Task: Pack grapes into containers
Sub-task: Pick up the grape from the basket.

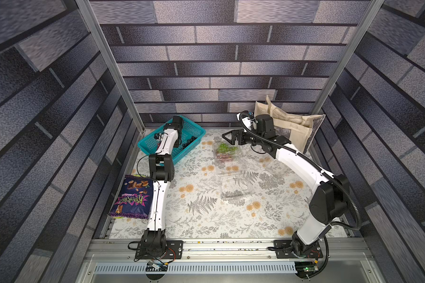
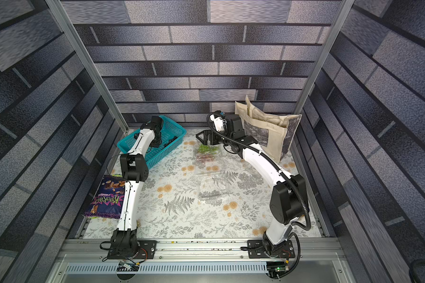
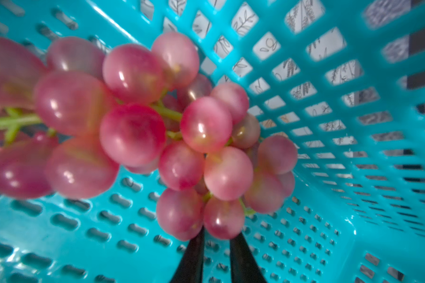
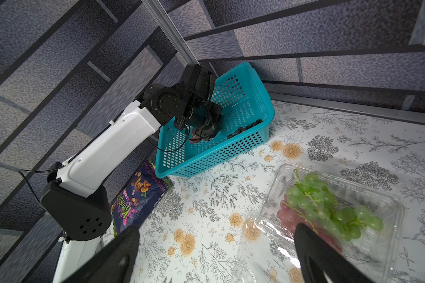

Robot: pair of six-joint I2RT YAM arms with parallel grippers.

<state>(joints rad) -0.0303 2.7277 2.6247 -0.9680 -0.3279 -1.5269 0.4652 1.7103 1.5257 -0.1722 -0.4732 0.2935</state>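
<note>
A bunch of red grapes [image 3: 138, 132] fills the left wrist view, just above the floor of the teal basket [image 3: 353, 171]. My left gripper [image 3: 217, 235] is part open at its lower grapes. In both top views the left wrist hides this gripper inside the basket [image 1: 147, 147]. Black-purple grapes [image 1: 189, 142] lie along the basket's inner wall. A clear container [image 4: 378, 235] holds green grapes [image 4: 314, 198] on top of red ones [image 4: 286, 215]. My right gripper [image 4: 216, 227] hovers open over its near edge, holding nothing. An empty clear container [image 1: 234, 187] sits nearer the front.
A purple snack bag [image 1: 133, 196] lies at the left edge beside the left arm. A beige tote bag [image 1: 290, 127] leans at the back right, behind the right arm. A floral cloth [image 1: 206, 220] covers the table.
</note>
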